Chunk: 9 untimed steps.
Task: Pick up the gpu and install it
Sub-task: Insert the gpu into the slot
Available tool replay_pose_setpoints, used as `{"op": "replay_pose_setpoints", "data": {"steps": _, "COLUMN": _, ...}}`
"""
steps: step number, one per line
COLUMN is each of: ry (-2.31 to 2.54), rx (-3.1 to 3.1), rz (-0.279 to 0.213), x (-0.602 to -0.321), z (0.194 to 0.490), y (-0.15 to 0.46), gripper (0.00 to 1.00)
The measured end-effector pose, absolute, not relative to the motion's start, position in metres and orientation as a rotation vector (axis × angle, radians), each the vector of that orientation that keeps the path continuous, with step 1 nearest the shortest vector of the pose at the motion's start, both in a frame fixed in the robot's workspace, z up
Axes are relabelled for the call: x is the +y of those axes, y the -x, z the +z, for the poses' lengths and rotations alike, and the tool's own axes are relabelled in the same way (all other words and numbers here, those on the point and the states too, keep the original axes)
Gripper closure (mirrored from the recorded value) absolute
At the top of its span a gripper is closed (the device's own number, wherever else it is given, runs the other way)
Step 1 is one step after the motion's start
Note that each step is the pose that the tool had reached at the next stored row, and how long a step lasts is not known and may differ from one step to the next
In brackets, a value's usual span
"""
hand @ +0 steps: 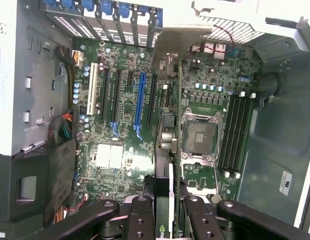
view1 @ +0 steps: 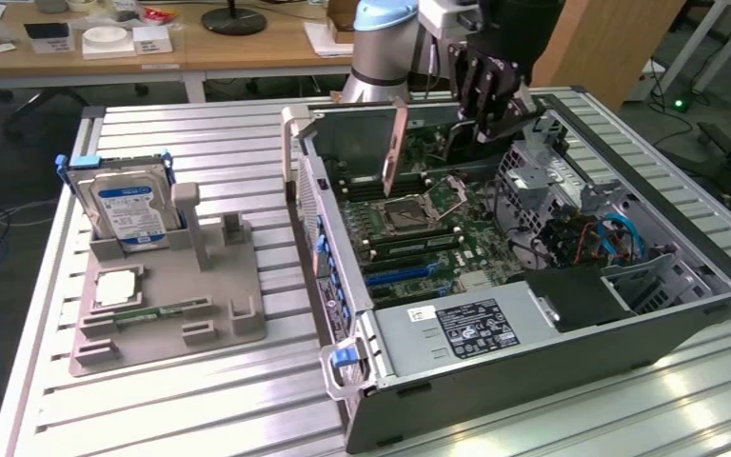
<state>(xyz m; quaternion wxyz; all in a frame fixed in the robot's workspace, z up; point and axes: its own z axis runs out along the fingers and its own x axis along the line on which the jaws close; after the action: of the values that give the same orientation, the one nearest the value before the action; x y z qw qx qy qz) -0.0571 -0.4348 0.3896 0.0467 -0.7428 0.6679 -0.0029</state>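
Fingers point(hand: 139, 212) clamp the gpu point(hand: 170, 172) edge-on above the motherboard point(hand: 114, 155) (inside the open case point(view1: 569, 357)); best to hold it upright, align its edge with a slot point(hand: 139, 105), and press evenly.

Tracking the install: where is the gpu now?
In the exterior view, the gpu is held on edge in the fingers over the motherboard of the open computer case, beside the CPU socket.
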Motion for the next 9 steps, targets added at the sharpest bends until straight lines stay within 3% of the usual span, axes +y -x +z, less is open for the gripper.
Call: {"op": "replay_pose_setpoints", "data": {"steps": 9, "ry": 2.267, "rx": 2.038, "rz": -0.009, "x": -0.4349, "z": 0.3852, "y": 0.0571, "gripper": 0.73}}
